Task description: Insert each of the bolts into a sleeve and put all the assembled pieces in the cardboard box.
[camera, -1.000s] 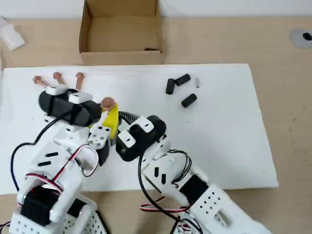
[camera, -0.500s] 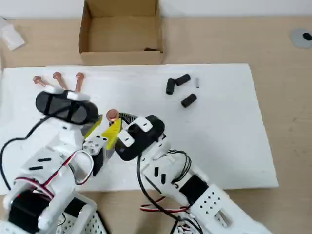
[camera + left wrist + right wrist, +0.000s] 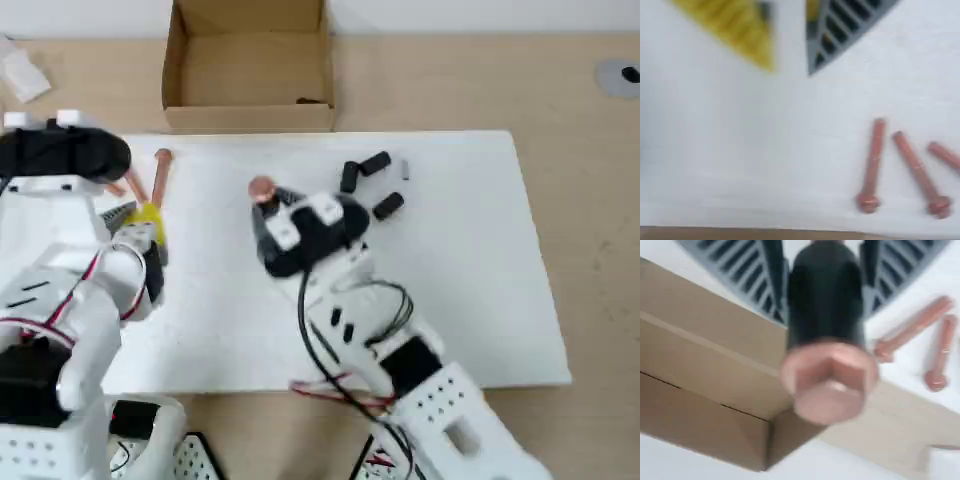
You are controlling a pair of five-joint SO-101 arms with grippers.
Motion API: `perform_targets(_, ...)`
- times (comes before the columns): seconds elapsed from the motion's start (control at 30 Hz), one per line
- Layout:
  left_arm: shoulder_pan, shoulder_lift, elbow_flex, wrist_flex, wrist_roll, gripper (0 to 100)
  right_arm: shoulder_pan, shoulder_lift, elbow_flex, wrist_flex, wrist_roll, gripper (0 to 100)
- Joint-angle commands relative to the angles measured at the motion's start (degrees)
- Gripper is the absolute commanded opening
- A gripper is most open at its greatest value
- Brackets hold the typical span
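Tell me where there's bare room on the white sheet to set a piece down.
Widest: the sheet right of the sleeves and right arm. Smaller: between the two arms. Crowded: the bolts by the left gripper, and the right gripper with its sleeve.

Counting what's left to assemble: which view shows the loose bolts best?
Left wrist view: all three loose bolts lie in plain sight on the mat, one cut by the frame edge. High view: the left arm covers all but one and part of another. Right wrist view: two, beyond the held sleeve.
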State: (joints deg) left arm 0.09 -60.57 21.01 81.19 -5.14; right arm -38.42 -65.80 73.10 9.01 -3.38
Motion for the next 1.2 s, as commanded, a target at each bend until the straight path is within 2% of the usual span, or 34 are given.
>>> perform_targets(0.0,-5.01,0.22,-2.02,0.09,-0.53,1,3.56,9.01,-12.88,0.18,-0.18,0.9)
perform_targets(0.17,-9.14,-1.63,1.49,0.0,-0.62,1,7.16,26.51,-29.85,0.35,-0.18,0.9)
perform_targets(0.43,-9.49,-9.27,11.6,-3.25,-1.32,1,11.12,55.96,-58.95,0.44,0.09,0.9)
perform_targets(0.6,-9.49,-14.29,17.67,-6.24,-4.22,1,13.76,74.33,-74.07,0.44,-0.09,0.9)
perform_targets(0.8,-9.49,-17.8,22.95,-8.62,-4.13,1,17.27,94.29,-91.47,0.53,0.09,0.9)
perform_targets(1.17,-9.41,-18.24,24.44,-8.7,-4.13,1,19.38,116.44,-116.7,10.81,0.26,1.0)
